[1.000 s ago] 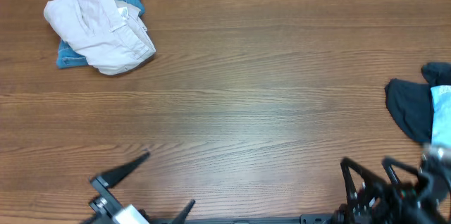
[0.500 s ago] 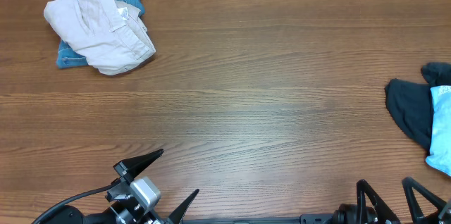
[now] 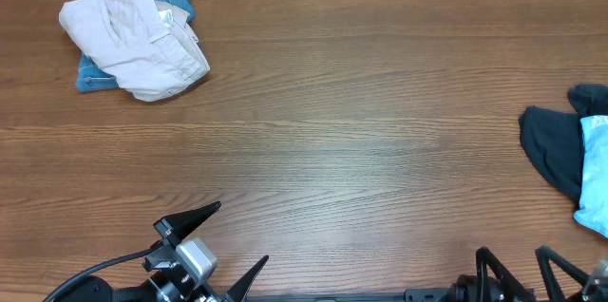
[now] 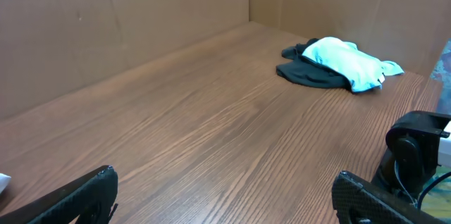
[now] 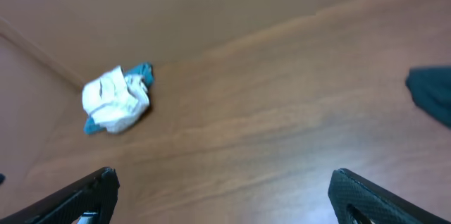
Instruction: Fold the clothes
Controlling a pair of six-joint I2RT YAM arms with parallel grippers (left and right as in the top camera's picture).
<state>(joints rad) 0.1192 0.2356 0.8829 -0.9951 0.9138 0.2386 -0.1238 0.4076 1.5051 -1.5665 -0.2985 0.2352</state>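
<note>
Nearest, at 7 and 5 o'clock, the left gripper (image 3: pixel 237 236) and right gripper (image 3: pixel 513 264) are seen spread wide, nothing held. Farther off, no folding is judged done: the cream shorts (image 3: pixel 133 41) are bunched on blue denim (image 3: pixel 88 78) at 10 o'clock, the dark piece (image 3: pixel 551 145) and light-blue piece (image 3: pixel 597 160) heaped at 3 o'clock. Since the earlier frames these are found unmoved, while the left gripper has been drawn lower.

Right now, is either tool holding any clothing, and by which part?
Nothing is held: the left tool and the right tool are both open and empty.
</note>
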